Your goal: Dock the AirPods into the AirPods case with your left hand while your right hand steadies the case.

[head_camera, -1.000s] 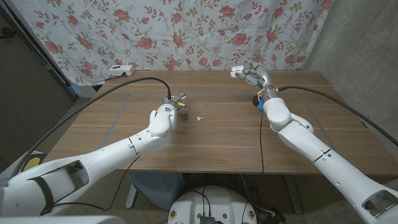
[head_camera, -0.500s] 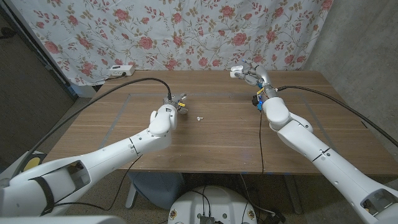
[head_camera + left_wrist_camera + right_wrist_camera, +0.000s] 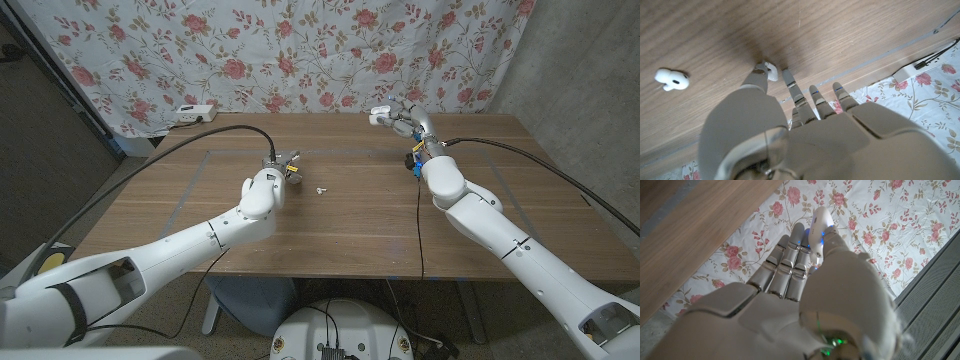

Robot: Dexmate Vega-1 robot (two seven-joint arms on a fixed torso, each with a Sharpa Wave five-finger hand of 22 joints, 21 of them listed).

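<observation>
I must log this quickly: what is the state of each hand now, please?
Left hand: pinches one AirPod at the table.
Right hand: holds the AirPods case raised.

Even, soft indoor light; wrist views look slightly blurred up close.

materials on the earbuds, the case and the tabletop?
Earbud on the table and earbud at the left hand's fingertips: glossy white, likely hard plastic, judging by highlights. AirPods case in the right hand: smooth white shell, probably the same. Table: brown wood grain, matte; veneer or laminate, can't tell.
</observation>
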